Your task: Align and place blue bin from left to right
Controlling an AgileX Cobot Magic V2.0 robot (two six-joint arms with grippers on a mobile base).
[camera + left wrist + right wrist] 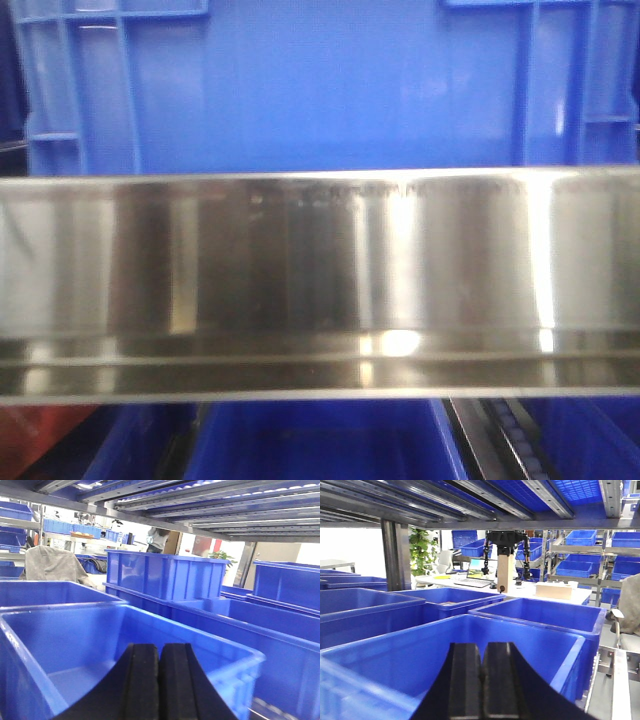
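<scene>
Shelf rail (320, 285) fronts blue bin (330, 85) | left pincer (159, 680), right pincer (482, 680) clenched, empty | advise squaring bin to rail edge.

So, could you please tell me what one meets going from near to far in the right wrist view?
Right gripper, shut → blue bin beneath it → next blue bin → white table with a laptop → shelves of blue bins.
</scene>
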